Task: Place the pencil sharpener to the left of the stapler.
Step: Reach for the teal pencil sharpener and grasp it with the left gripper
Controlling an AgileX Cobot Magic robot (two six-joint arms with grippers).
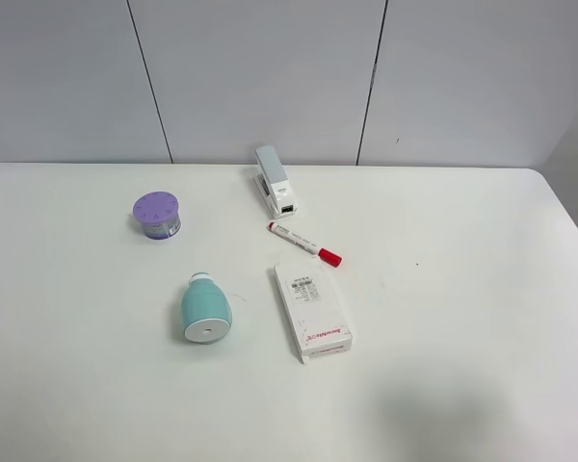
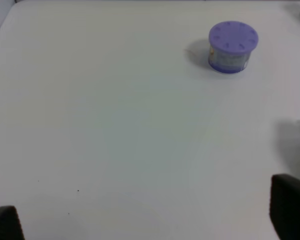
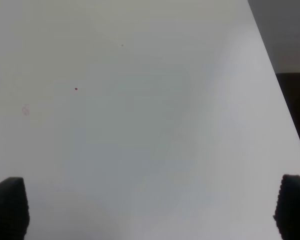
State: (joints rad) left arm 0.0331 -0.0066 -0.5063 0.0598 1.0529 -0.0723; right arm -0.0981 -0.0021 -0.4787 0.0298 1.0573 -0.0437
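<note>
On the desk (image 1: 482, 289), centre toward the front edge: flat white box (image 1: 312, 310), with the pencil sharpener (image 1: 206, 308) near its left, lying on its side, white face toward the front edge. Stapler (image 1: 275, 183) sits by the back edge, centre. Purple tub (image 1: 157, 214) is off to its left, so I'd drop between them. Sharpener looks light, hard and slick, likely to roll. I'd pinch across the teal belly, not the cap. Left gripper (image 2: 147, 215) and right gripper (image 3: 150, 207): jaws spread wide, holding nothing.
</note>
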